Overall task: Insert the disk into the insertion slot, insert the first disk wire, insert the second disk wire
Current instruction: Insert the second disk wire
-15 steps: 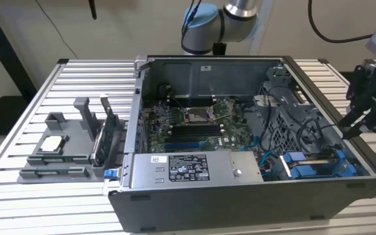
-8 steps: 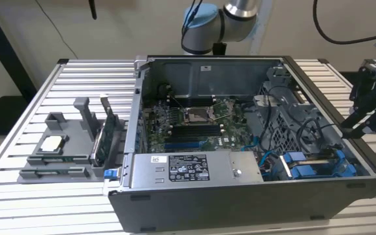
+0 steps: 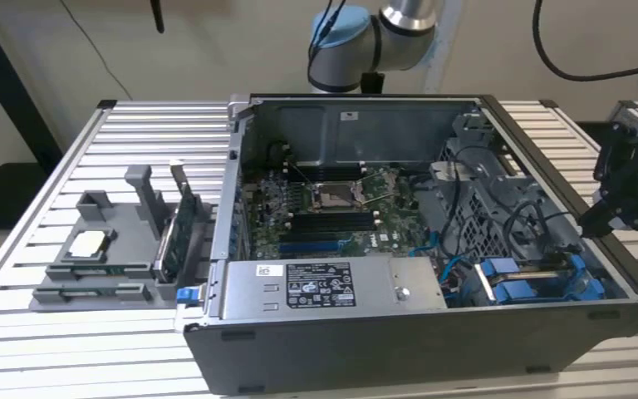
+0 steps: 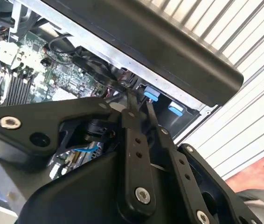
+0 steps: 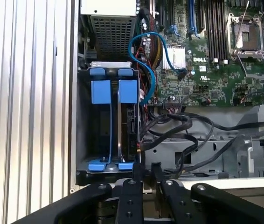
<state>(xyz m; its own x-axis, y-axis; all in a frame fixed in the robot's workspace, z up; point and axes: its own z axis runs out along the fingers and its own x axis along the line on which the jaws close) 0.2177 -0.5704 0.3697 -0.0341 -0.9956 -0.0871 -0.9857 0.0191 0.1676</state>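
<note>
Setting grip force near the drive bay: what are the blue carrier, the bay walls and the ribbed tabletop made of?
Bright blue carrier frame: apparently moulded plastic; matte, even colour, rounded tabs.
Dark-grey drive bay wall: probably plastic, dull with no glint, though painted metal is possible.
Ribbed silver tabletop: likely extruded aluminium, satin sheen along the grooves.

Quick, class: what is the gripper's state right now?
Gripper: nearly closed; it hangs by the drive bay.
</note>
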